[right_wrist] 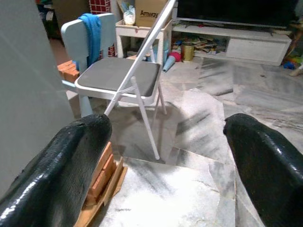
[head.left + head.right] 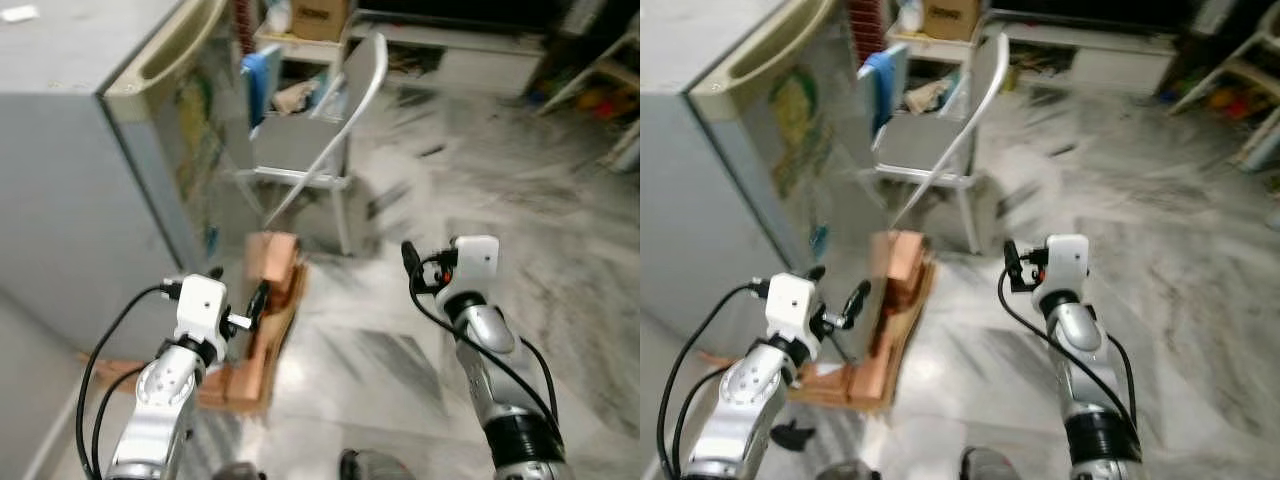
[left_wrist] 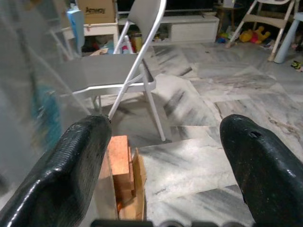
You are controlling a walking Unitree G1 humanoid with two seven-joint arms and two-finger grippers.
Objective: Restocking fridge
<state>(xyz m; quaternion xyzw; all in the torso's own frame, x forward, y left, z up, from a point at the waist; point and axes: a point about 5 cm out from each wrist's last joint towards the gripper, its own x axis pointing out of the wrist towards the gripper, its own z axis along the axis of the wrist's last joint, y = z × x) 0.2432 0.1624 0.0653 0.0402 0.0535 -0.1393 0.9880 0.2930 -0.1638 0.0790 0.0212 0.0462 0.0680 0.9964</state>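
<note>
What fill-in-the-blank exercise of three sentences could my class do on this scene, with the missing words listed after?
1. The folding chair stands on a floor of ____.
2. A ____ cloth hangs over the small chair's back.
3. In both wrist views, the fingers of the left gripper and the right gripper stand ____ with nothing between them.

Missing words: marble; blue; open

Only readable text I can spot is "Amway", printed in dark letters on the brown cardboard box (image 1: pixel 152 13), which sits on a small white table (image 1: pixel 137 32) far beyond the fingertips, past the grey folding chair (image 1: pixel 120 73). The fridge-side sticker is too blurry to read.
</note>
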